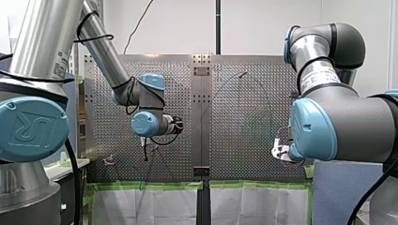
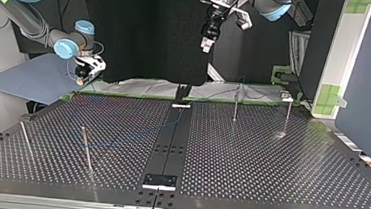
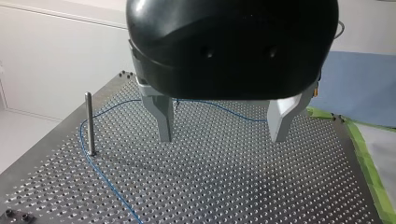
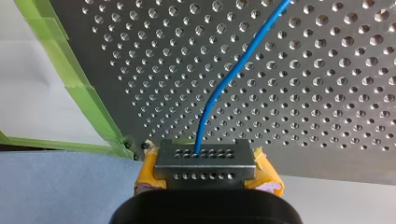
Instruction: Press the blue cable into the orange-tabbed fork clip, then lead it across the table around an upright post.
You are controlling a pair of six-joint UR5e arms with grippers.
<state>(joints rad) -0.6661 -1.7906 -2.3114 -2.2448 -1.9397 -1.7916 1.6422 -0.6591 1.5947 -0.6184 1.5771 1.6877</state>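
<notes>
The blue cable (image 4: 224, 79) runs from between the yellow pads of my right gripper (image 4: 205, 156), which is shut on it, out over the perforated table. In the top view that gripper (image 2: 81, 79) hangs off the table's far left corner. In the left wrist view the cable (image 3: 111, 186) bends around an upright post (image 3: 88, 123). My left gripper (image 3: 223, 135) hovers high over the table, open, with nothing between its metal fingers (image 3: 163, 119). In the top view it (image 2: 206, 46) is above the far edge. A small clip (image 2: 287, 96) sits at the far right there.
Several thin upright posts stand on the table: two near the top view's front left (image 2: 87, 149) and two at its far right (image 2: 235, 106). A black strip (image 2: 170, 143) runs down the table's middle. Green tape (image 4: 88, 98) lines the table's edge.
</notes>
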